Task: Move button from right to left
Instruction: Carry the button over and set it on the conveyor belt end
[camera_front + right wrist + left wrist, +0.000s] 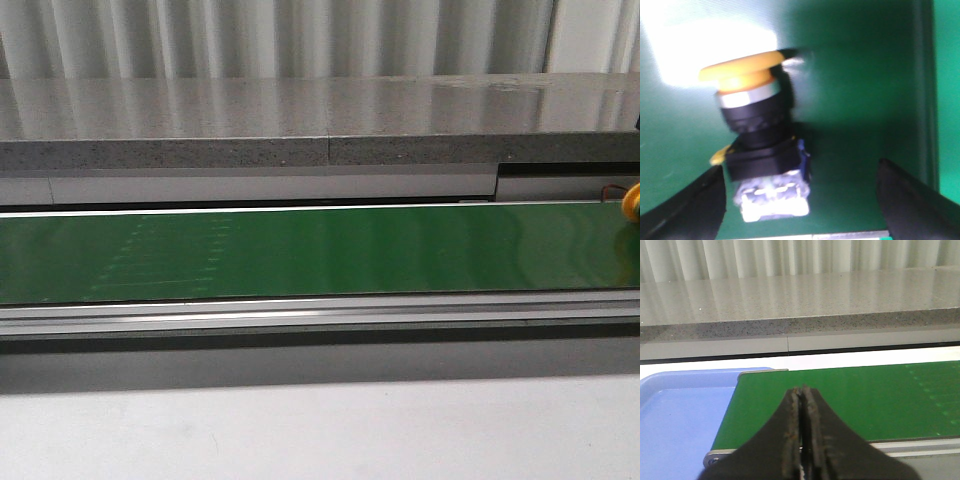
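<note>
The button (pixel 757 125) lies on its side on the green belt (pixel 855 100): a yellow-orange cap, a silver ring, a black barrel and a blocky base with a blue edge. My right gripper (pixel 799 167) is open around the base, the button close to one finger (pixel 695 205) and far from the other (pixel 907 195). In the front view only a sliver of the button's yellow cap (pixel 632 203) shows at the belt's far right edge, and neither gripper shows. My left gripper (pixel 802 390) is shut and empty, held back in front of the belt and pointing level toward its left end.
The long green belt (pixel 320 250) runs left to right between metal rails (pixel 320 315). A light blue tray (pixel 680 415) sits just past the belt's left end. A grey speckled ledge (pixel 300 120) runs along behind the belt.
</note>
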You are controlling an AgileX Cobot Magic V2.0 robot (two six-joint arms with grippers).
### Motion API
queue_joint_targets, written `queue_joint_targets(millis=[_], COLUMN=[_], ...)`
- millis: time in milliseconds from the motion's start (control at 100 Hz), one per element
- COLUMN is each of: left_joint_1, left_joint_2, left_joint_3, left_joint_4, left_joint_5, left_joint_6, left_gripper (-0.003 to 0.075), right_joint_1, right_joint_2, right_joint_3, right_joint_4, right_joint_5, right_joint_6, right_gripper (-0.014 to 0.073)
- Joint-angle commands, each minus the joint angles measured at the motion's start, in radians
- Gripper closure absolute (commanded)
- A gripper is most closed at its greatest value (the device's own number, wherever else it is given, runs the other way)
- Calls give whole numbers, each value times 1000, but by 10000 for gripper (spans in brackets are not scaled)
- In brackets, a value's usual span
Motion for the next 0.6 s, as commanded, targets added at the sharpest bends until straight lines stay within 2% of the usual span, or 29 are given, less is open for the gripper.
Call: queue_joint_targets(millis=[0,160,250,320,550,590], left_joint_1=[1,1,1,1,1,1], left_joint_2=[-32,-32,-32,-32,-32,-32], left_joint_3=[39,39,39,39,39,39], left_joint_4=[-5,-5,-5,-5,-5,-5], left_joint_5=[-76,-76,-76,-76,-76,-76], left_joint_6=[0,0,0,0,0,0], left_gripper=[741,741,741,741,741,741], right_joint_1=[28,92,128,154,174,174], right_joint_2=[-91,-179,-230,-278,-445,-472], right_joint_3=[-21,9,51,98,237,254], right_joint_4=[38,36,34,34,33,33], right_joint_5=[-19,-32,-50,-84,-102,-102], right_joint_6=[-53,-67,-98,-124,-141,-143], right_gripper=[-29,-26,36,139,586,636])
